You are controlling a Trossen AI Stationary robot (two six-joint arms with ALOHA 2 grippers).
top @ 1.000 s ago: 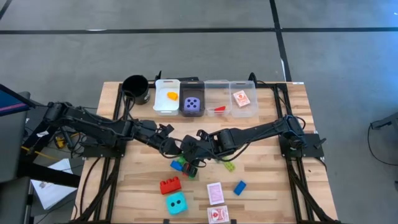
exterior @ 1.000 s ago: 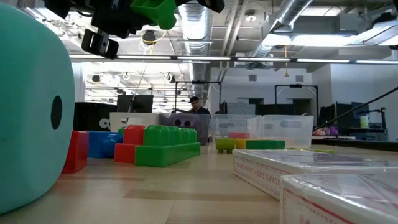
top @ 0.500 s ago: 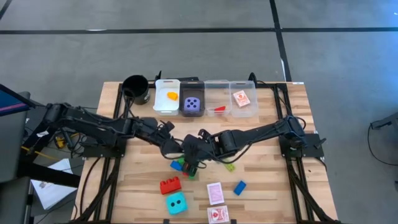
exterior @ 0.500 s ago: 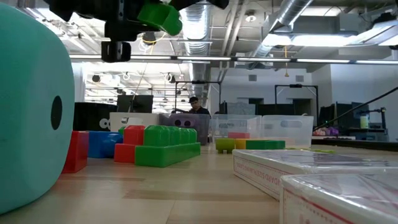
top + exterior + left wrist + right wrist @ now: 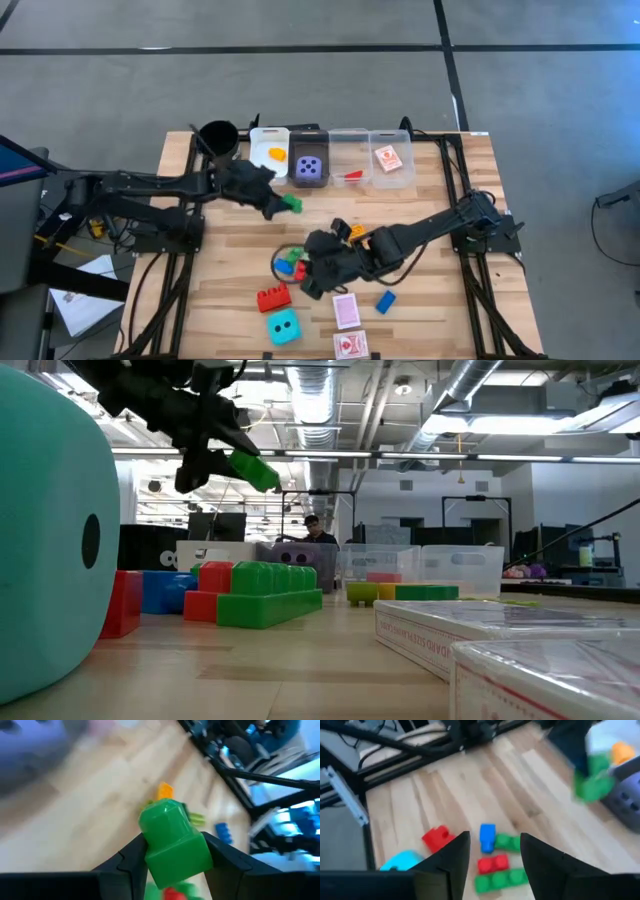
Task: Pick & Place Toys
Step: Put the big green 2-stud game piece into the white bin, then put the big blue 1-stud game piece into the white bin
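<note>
Left gripper [image 5: 283,206] clamped on a green brick [image 5: 292,204], raised above the table [image 5: 440,290] just in front of the row of bins; same brick [image 5: 172,842] pinched between the two dark fingers [image 5: 127,862] in the left wrist view, and seen aloft in the low view [image 5: 252,470]

Right gripper [image 5: 312,281] high over the brick cluster near the middle of the table, fingers [image 5: 447,857] parted with a narrow gap and nothing between them

Below the right gripper, in the right wrist view: a blue brick [image 5: 487,833], a small red brick [image 5: 493,864], a long green brick [image 5: 501,879] and another green one [image 5: 508,841], close together; a bigger red brick [image 5: 438,837] a little apart, and the cyan die [image 5: 402,860] beyond it

From above: red brick [image 5: 273,298] with the cyan die [image 5: 282,324] just beside it near the front edge; two red-white cards [image 5: 346,311] [image 5: 350,345] to their right; a lone blue brick [image 5: 385,301] near the cards; an orange brick [image 5: 357,233] by the right arm

In the bins at the far edge: orange piece [image 5: 277,154] in the white bin [image 5: 256,160], purple die [image 5: 310,165] in the dark bin [image 5: 308,133], a small red piece [image 5: 349,175] in the next clear bin, a red-white card [image 5: 388,158] in the last; black cup [image 5: 217,138] at the left end of the row
</note>
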